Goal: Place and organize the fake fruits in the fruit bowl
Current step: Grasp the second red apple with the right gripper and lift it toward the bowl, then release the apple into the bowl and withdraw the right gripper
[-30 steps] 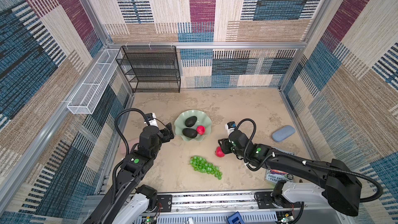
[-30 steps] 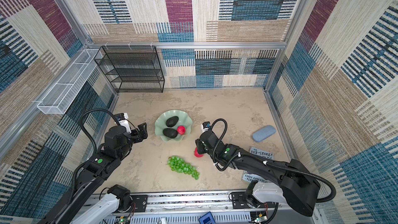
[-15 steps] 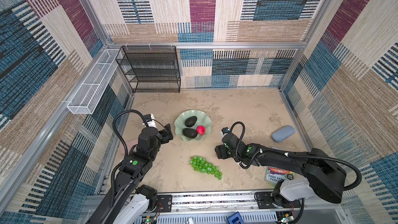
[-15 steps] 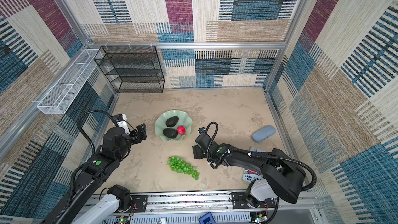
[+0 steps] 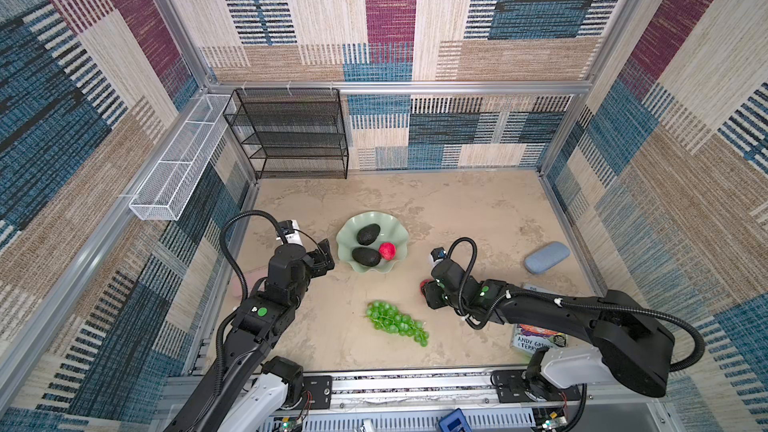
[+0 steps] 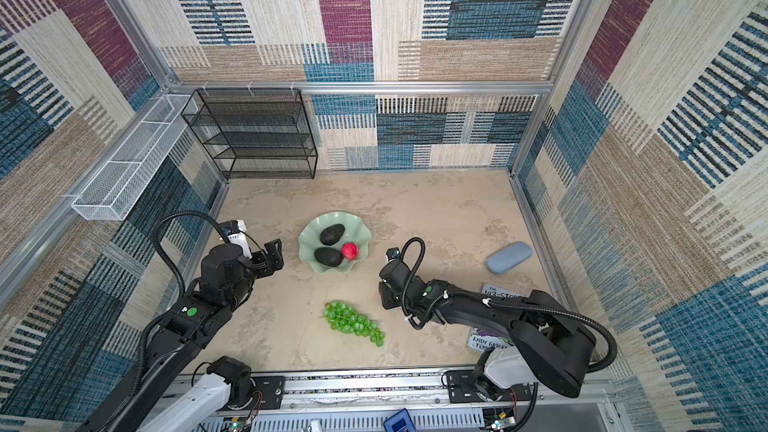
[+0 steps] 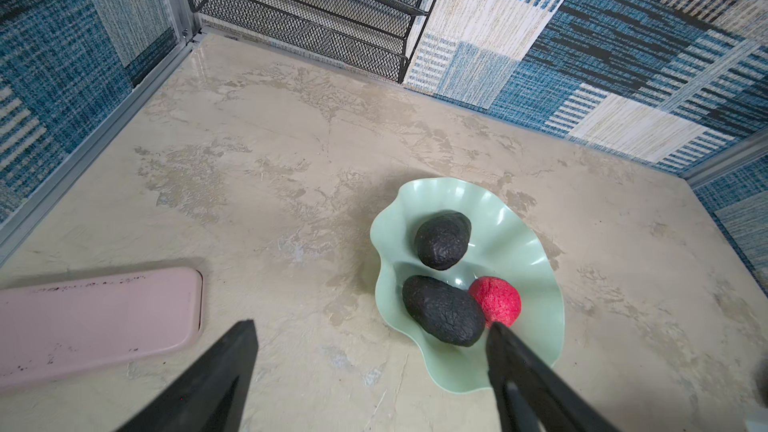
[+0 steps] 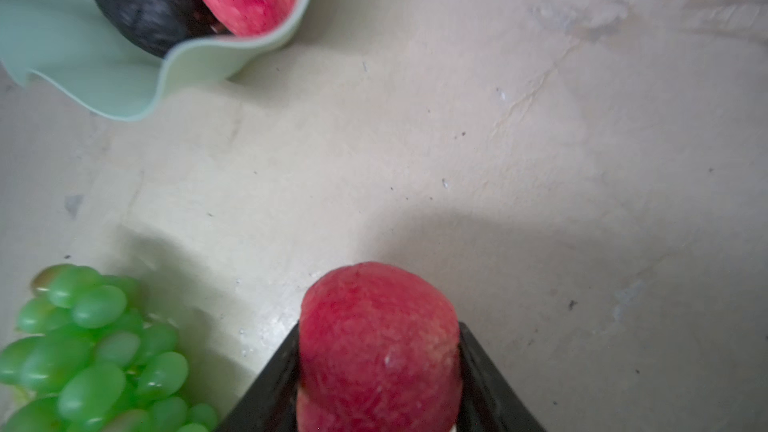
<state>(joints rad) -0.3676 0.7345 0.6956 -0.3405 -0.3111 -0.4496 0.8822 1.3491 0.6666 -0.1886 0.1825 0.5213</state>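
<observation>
L grip [image 7: 372, 326] released, nr bowl [image 7: 513, 222] rim | R grip [image 8: 378, 336] grasping apple [image 8: 374, 297], apart from bowl

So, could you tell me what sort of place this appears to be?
Probably a robot test cell: patterned walls on an aluminium frame, two arms mounted on a front rail, and fake grapes staged near a fruit bowl.

Woven patchwork walls [image 5: 390, 14] in blue, maroon, beige and cream close in three sides, joined by an aluminium frame [image 5: 457, 87]. The desk [image 5: 457, 209] is mottled sandy beige, evenly lit, with soft shadows. A black mesh rack [image 5: 291, 135] stands at its back left corner. A white mesh basket [image 5: 174, 172] hangs along the left wall.
</observation>
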